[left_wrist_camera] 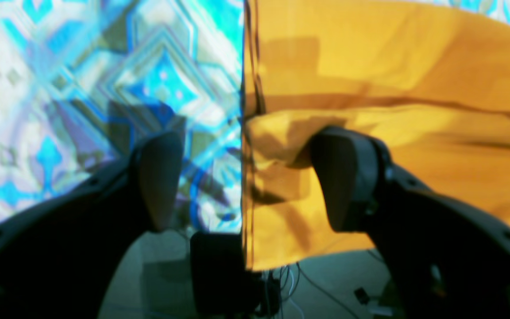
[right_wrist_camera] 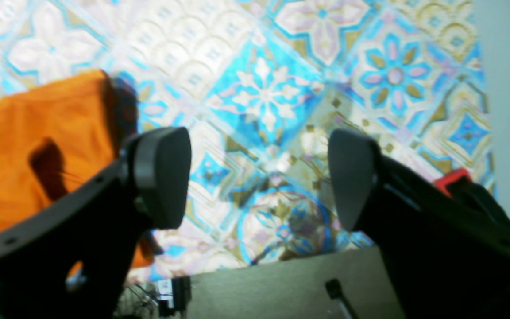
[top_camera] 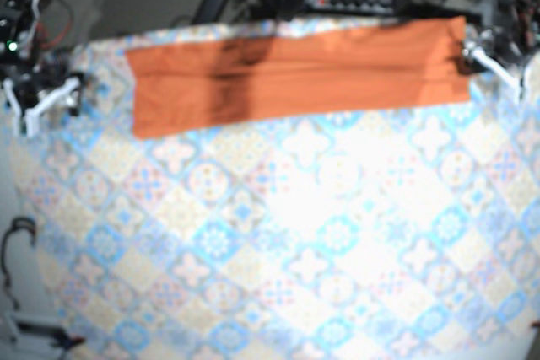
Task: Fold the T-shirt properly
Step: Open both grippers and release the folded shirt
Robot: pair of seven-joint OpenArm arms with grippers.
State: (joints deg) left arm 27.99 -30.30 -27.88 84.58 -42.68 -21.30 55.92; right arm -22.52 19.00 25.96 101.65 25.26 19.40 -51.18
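Base view: looking down from high above, taking in the whole patterned worktop (top_camera: 278,250).
Left wrist view: riding close behind the left tool (left_wrist_camera: 251,177), facing the edge of the T-shirt (left_wrist_camera: 392,66).
Right wrist view: riding close behind the right tool (right_wrist_camera: 258,177), facing the worktop.
Shared: all three are showing the T-shirt.

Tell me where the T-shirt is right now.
In the base view the orange T-shirt lies as a long band across the far part of the table, its right end beside the left pincer, its left end apart from the right pincer.

Left hand (left_wrist_camera: 250,177) and right hand (right_wrist_camera: 259,177) both spread wide, fingers apart.
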